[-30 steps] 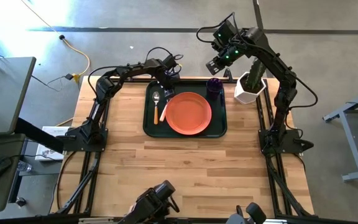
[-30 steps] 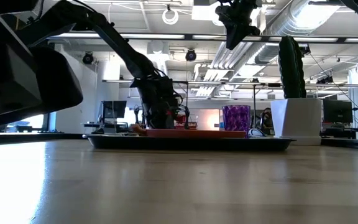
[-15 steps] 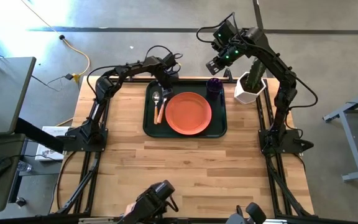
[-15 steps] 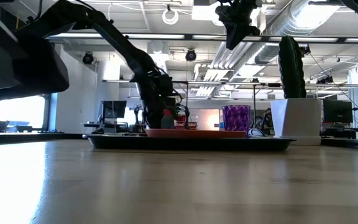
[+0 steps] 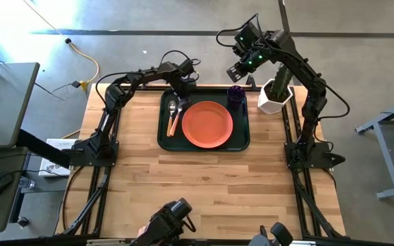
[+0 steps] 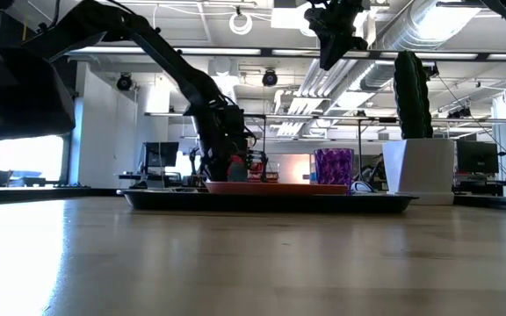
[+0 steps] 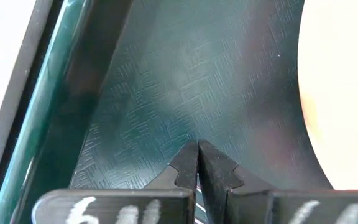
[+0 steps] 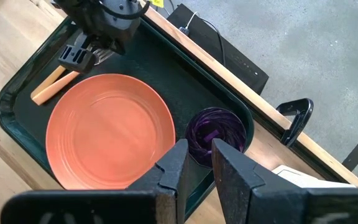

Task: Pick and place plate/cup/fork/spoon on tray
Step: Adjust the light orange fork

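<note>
The dark green tray (image 5: 163,137) lies at the table's far middle. On it rest the orange plate (image 5: 207,124), the purple cup (image 5: 236,94) at its far right corner, and the spoon (image 5: 172,108) at its left. The fork's orange handle (image 5: 175,124) lies beside the spoon. My left gripper (image 5: 181,101) is low over the tray's far left part, shut on the fork's metal end. My right gripper (image 5: 241,70) hangs high above the cup, open and empty. It looks down on the cup (image 8: 215,134) and plate (image 8: 110,130). My left gripper pinches the fork's metal end between its two shut fingers (image 7: 188,163); only a thin silver sliver (image 7: 197,202) shows between them. The fingers point down from above. The fork's orange handle (image 8: 51,86) slants down onto the tray floor, left of the plate.
A white planter with a green cactus (image 5: 275,96) stands just right of the tray, below my right arm. The wooden table's near half (image 5: 204,184) is bare. A black clamp (image 8: 296,118) sits on the table's far edge.
My left gripper has moved slightly toward the table's left with the fork. The fork's handle has swung away from the plate's rim and now lies close beside the spoon. My right gripper has kept still.
</note>
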`<act>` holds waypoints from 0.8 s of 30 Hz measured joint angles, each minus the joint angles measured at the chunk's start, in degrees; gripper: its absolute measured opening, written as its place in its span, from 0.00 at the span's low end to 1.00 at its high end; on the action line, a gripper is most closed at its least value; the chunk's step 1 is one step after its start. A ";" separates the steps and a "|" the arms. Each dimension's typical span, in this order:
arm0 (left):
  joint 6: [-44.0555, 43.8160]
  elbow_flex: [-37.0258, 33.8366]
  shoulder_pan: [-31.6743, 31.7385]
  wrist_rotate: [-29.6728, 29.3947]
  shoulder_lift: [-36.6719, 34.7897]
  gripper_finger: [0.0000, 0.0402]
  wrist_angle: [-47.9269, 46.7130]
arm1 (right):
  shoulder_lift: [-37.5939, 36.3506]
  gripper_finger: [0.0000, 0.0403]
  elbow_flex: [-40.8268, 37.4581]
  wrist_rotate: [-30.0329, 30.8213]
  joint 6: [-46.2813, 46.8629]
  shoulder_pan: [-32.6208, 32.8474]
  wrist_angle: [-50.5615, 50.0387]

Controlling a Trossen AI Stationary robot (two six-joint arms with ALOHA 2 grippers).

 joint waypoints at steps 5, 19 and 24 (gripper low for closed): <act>-0.03 0.00 0.66 0.04 0.00 0.00 -0.01 | 0.00 0.16 0.00 0.00 0.00 0.01 0.00; -0.51 0.00 1.27 0.02 0.00 0.00 -0.04 | 0.00 0.16 0.00 0.00 0.00 0.02 0.00; -0.50 0.00 1.27 0.04 0.00 0.03 -0.06 | 0.00 0.16 0.00 0.00 0.00 0.01 0.00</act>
